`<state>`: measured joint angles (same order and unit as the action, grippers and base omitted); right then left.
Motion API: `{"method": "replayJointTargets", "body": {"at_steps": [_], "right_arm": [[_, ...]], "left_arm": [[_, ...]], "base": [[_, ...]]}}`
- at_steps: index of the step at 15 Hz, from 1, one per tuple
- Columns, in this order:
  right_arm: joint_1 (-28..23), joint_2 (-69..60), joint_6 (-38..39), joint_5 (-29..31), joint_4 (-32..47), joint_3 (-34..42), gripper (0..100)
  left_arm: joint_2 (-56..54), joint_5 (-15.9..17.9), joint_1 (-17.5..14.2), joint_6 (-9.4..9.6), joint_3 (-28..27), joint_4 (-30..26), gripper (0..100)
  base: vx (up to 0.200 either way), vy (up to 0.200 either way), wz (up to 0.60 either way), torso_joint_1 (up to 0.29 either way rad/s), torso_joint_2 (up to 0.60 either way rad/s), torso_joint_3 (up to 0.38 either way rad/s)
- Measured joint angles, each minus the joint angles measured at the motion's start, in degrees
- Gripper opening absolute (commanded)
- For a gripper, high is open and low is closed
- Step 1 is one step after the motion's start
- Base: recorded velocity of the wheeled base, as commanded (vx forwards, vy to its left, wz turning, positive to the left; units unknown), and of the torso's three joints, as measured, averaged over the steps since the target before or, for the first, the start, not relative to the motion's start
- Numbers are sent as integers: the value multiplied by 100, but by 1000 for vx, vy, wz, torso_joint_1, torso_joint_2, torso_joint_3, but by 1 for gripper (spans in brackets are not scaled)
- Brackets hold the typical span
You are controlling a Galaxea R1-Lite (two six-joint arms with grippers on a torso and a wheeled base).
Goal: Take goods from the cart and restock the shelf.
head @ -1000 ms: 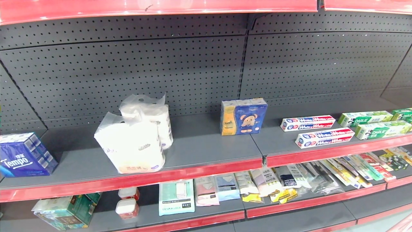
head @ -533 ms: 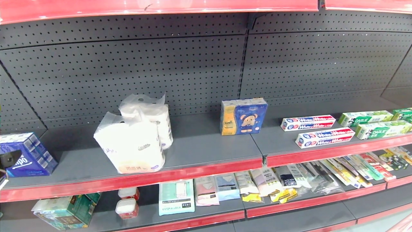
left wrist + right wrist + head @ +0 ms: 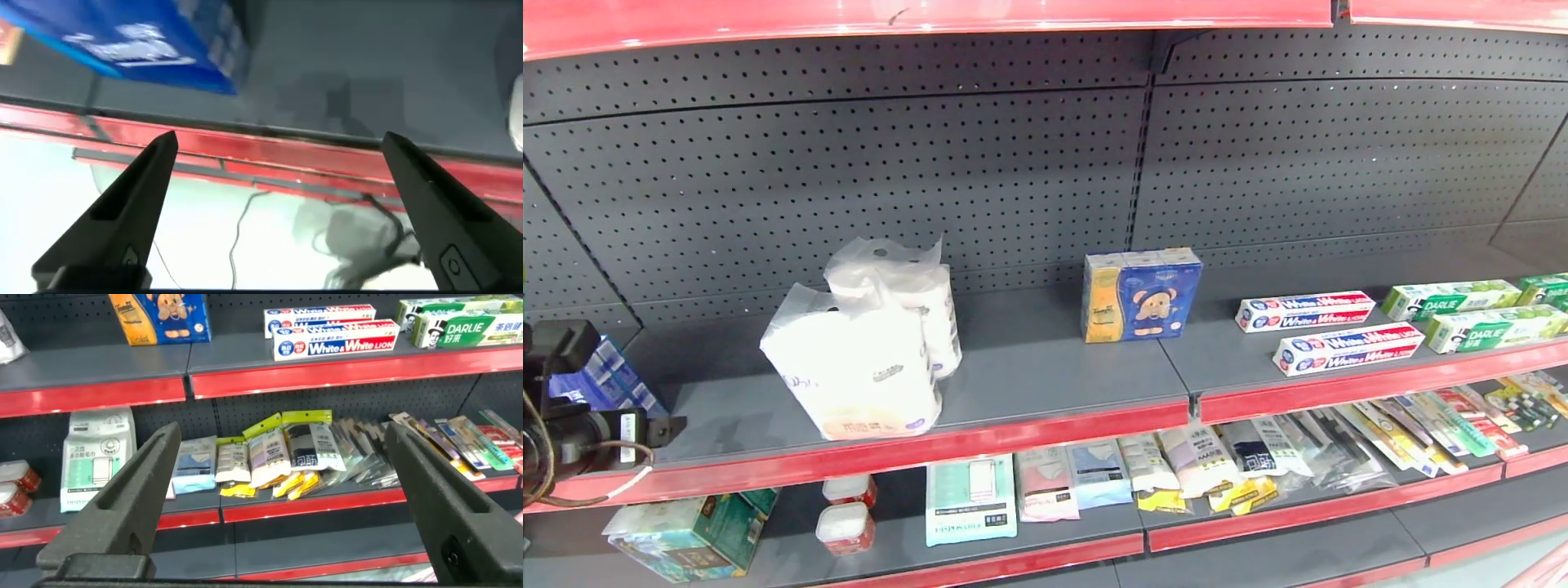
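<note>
The grey shelf (image 3: 1045,367) with a red front lip carries a blue tissue pack (image 3: 605,377) at its far left. My left gripper (image 3: 613,384) hangs open just in front of that pack, at the shelf's lip, with nothing between its fingers. In the left wrist view the blue tissue pack (image 3: 139,41) lies beyond the left gripper (image 3: 279,139), past the red lip (image 3: 270,151). My right gripper (image 3: 283,429) is open and empty, set back from the shelves and facing the lower shelf (image 3: 310,510).
Two white paper-roll packs (image 3: 858,367) stand left of centre, a bear-print tissue pack (image 3: 1141,296) in the middle. Toothpaste boxes (image 3: 1346,348) and green ones (image 3: 1494,327) lie at the right. The shelf below holds flat packets (image 3: 1192,465), small jars (image 3: 845,527) and a green box (image 3: 686,535).
My left arm has come into the head view from the left edge and come down in front of the blue tissue pack. The goods on the shelf have not moved.
</note>
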<state>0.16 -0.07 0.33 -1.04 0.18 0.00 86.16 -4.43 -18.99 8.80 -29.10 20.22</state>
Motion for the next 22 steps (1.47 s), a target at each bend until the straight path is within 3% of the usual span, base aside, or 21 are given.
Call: {"method": "replayJointTargets", "body": {"at_steps": [7, 13, 22], "right_arm": [[0, 0, 2, 0, 0, 0, 100], [2, 0, 0, 2, 0, 0, 100], [-2, 0, 0, 0, 0, 0, 100]], "left_arm": [[661, 452, 327, -35, -63, 651, 100], [1158, 625, 516, -101, -277, 1029, 100], [1692, 847, 555, -106, -562, 1321, 100]], "base": [[0, 0, 0, 0, 0, 0], [0, 0, 0, 0, 0, 0], [0, 0, 0, 0, 0, 0]]}}
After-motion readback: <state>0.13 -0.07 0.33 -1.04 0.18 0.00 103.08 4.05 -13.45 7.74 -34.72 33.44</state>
